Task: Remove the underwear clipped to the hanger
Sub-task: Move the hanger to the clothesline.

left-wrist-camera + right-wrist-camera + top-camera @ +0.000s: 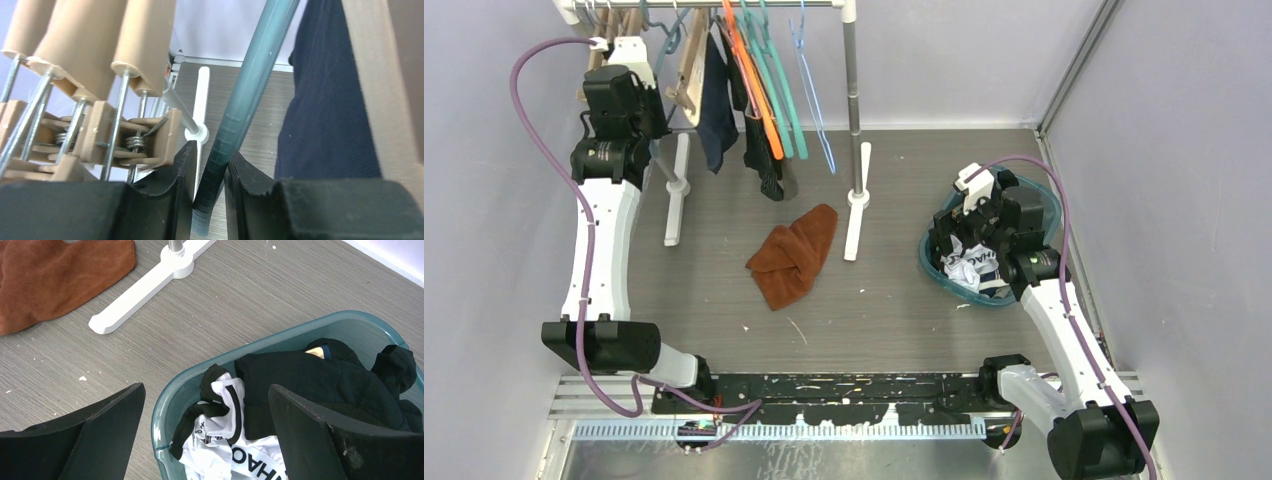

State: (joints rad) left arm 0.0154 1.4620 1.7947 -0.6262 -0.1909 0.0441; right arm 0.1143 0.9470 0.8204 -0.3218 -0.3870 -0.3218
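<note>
Left end effector [211, 154] clamping teal hanger [255, 75], underwear [325, 100] beside

Bench [904, 310]: matt grey wood-grain laminate. Basket [162, 420]: glossy translucent teal plastic; brown cloth [794, 255] napped, suede-like. Clip hangers [100, 45] smooth tan wood, bright metal springs [134, 142]; teal hanger [250, 85] translucent plastic; navy underwear [325, 110] matt cloth.

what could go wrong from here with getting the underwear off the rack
1. The left pincer is shut on the teal hanger, not the navy underwear beside it. Pulling could drag the hanger off the rack and leave the cloth clipped.
2. The wooden clip hangers crowd right beside its fingers and could snag.
3. The right pincer hangs open over the basket, far from the rack, so nothing steadies it.
</note>
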